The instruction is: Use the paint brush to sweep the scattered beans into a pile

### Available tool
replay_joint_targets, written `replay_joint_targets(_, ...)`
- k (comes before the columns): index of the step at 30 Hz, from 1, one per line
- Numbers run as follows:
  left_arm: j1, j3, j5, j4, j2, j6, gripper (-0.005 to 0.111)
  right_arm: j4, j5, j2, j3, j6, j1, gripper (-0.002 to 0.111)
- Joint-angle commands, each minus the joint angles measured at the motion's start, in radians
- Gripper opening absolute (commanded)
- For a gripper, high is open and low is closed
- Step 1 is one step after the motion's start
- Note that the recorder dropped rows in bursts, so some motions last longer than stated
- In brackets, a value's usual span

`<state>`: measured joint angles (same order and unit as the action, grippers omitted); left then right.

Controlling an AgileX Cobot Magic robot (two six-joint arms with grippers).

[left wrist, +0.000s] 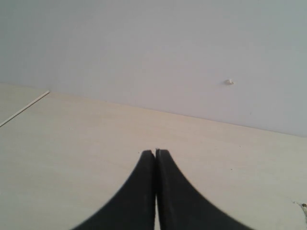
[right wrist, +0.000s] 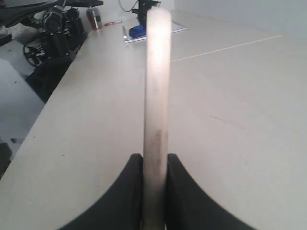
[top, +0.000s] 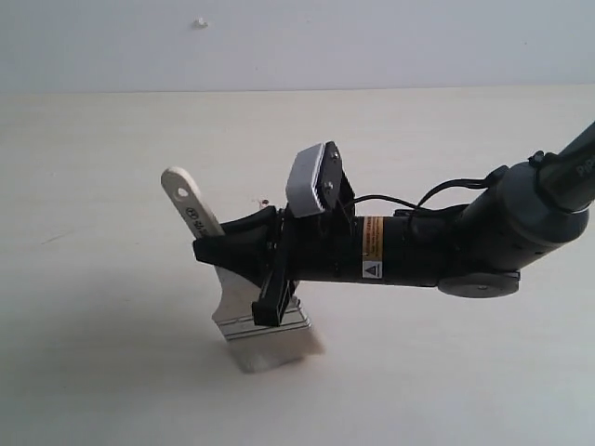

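the right gripper (top: 206,251) is clenched on the brush (top: 237,297), a finger on either side of the wooden handle about midway along. the brush stands tilted on the table (top: 465,372): bristles down and touching the surface below the gripper, the handle end with its hole rising past the fingertips. the left gripper (left wrist: 155,152) is closed on nothing, fingers pressed together above the table. a tiny reddish speck (top: 265,200) lies just beyond the right gripper, too small to tell what it is
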<state>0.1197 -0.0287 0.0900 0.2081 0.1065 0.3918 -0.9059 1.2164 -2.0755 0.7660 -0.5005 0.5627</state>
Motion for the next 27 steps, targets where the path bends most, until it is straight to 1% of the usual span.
replay_joint_targets(1, 0.004, 0.005, -0.002, -0.006, -0.003, 0.003, 0.000, 0.125, 0.005, -0.002, 0.002, 0.027, 0.001, 0.000)
replay_joint_targets(4, 0.004, 0.005, -0.002, -0.006, -0.003, 0.003, 0.000, 0.174, 0.005, -0.002, 0.002, 0.041, 0.001, 0.000)
replay_joint_targets(8, 0.004, 0.005, -0.002, -0.006, -0.003, 0.003, 0.000, 0.174, 0.005, -0.002, 0.002, 0.087, 0.001, 0.000)
replay_joint_targets(15, 0.004, 0.005, -0.002, -0.006, -0.003, 0.003, 0.000, 0.165, 0.005, -0.002, 0.002, 0.088, 0.001, 0.000)
replay_joint_targets(20, 0.004, 0.005, -0.002, -0.006, -0.003, 0.003, 0.000, 0.152, 0.005, 0.005, 0.002, -0.120, 0.001, 0.000)
replay_joint_targets(21, 0.004, 0.005, -0.002, -0.006, -0.003, 0.003, 0.000, 0.152, 0.005, 0.007, 0.002, -0.174, 0.001, 0.000)
replay_joint_targets(22, 0.004, 0.005, -0.002, -0.006, -0.003, 0.003, 0.000, 0.169, 0.005, 0.007, 0.002, -0.269, 0.001, 0.000)
replay_joint_targets(23, 0.004, 0.005, -0.002, -0.006, -0.003, 0.003, 0.000, 0.175, 0.005, 0.007, 0.002, -0.298, 0.001, 0.000)
replay_joint_targets(25, 0.004, 0.005, -0.002, -0.006, -0.003, 0.003, 0.000, 0.174, 0.005, 0.005, 0.002, -0.284, 0.001, 0.000)
replay_joint_targets(27, 0.004, 0.005, -0.002, -0.006, -0.003, 0.003, 0.000, 0.174, -0.015, 0.005, 0.002, -0.203, 0.001, 0.000)
